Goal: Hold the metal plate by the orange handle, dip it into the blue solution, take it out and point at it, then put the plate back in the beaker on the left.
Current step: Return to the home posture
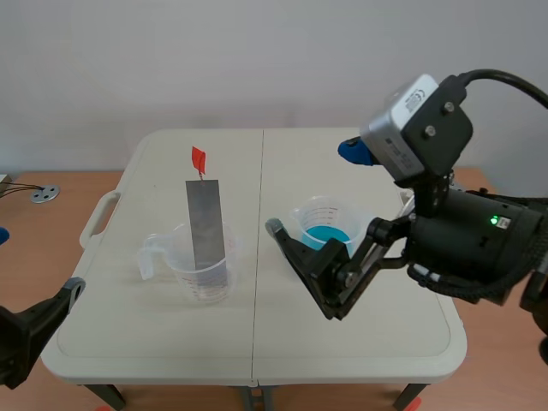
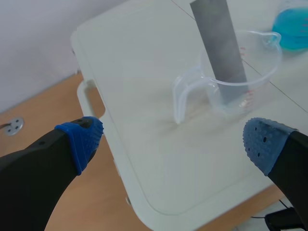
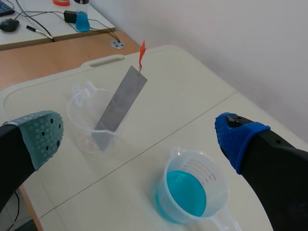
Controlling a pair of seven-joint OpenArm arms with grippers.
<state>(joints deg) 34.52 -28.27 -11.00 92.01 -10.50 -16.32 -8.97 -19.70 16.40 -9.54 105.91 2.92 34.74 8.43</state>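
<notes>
A grey metal plate (image 1: 205, 224) with a small orange handle (image 1: 199, 158) leans upright in a clear beaker (image 1: 202, 272) left of the table's middle. A second clear beaker (image 1: 326, 224) to its right holds blue solution (image 1: 328, 235). My right gripper (image 1: 312, 190) hangs open above and just in front of the blue beaker (image 3: 190, 192), with the plate (image 3: 120, 103) and its handle (image 3: 142, 50) further ahead. My left gripper (image 1: 38, 261) is open low off the table's front left corner, and the plate's beaker (image 2: 240, 82) stands ahead of it.
The white folding table (image 1: 154, 342) has a carry handle (image 1: 98, 216) on its left edge and a seam down the middle. A wooden surface surrounds it, with a metal disc (image 1: 44, 193) and cables at the far left. A wall stands behind.
</notes>
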